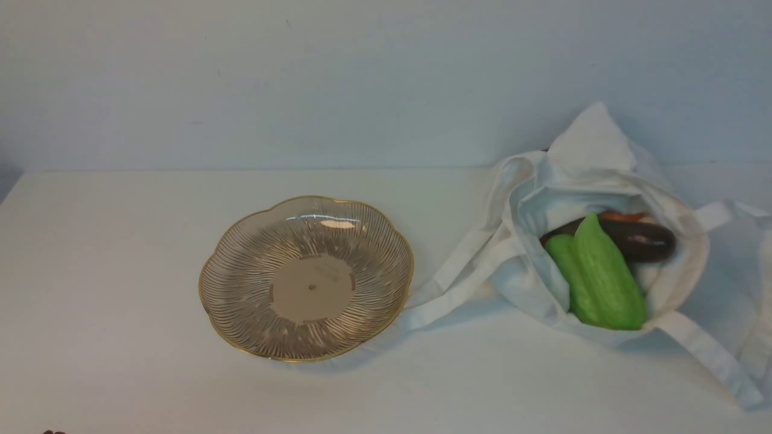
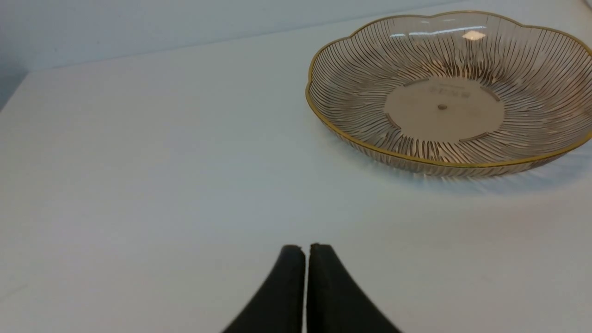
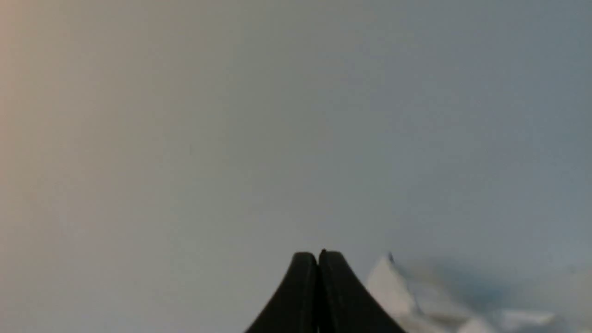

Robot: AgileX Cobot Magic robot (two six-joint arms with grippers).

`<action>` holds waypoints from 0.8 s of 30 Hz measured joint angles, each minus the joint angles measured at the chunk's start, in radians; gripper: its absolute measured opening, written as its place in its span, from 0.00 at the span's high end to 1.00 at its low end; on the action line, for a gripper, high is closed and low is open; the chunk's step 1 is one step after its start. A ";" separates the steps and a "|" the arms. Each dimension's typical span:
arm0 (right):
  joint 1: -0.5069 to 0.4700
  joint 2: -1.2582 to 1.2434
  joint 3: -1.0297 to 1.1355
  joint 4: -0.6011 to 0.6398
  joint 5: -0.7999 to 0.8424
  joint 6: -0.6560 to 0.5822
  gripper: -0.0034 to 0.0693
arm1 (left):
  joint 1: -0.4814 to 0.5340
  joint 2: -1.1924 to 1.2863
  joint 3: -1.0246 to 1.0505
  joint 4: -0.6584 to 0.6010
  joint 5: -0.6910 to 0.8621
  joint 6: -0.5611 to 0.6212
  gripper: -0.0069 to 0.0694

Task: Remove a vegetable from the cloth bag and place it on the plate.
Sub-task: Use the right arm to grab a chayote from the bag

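The vegetable [image 1: 609, 283], a plump, ridged, light-green gourd, lies in the open mouth of the cloth bag [image 1: 591, 150], touching a slimmer cucumber [image 1: 561, 259] and overlapping a dark eggplant [image 1: 642, 241]. The fingers of the right gripper [image 3: 318, 256] are pressed together and empty, with the bag's white peak beyond them. Those of the left gripper [image 2: 305, 249] are likewise pressed together, with the plate [image 2: 347, 88] well ahead.

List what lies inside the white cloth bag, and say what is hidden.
The cloth bag holds a ridged light-green gourd, a slimmer cucumber beside it, a dark eggplant behind them, and something orange-red beyond. Anything beneath them is covered by vegetables and fabric.
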 joint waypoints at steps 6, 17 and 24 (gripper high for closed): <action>0.000 0.361 -0.219 -0.063 0.357 -0.115 0.97 | 0.000 0.000 0.000 0.000 0.000 0.000 0.92; 0.085 0.992 -0.555 -0.023 0.515 -0.363 0.96 | 0.000 0.000 0.000 0.000 0.000 0.000 0.92; 0.185 1.154 -0.600 -0.129 0.470 -0.266 0.84 | 0.000 0.000 0.000 0.000 0.000 0.000 0.92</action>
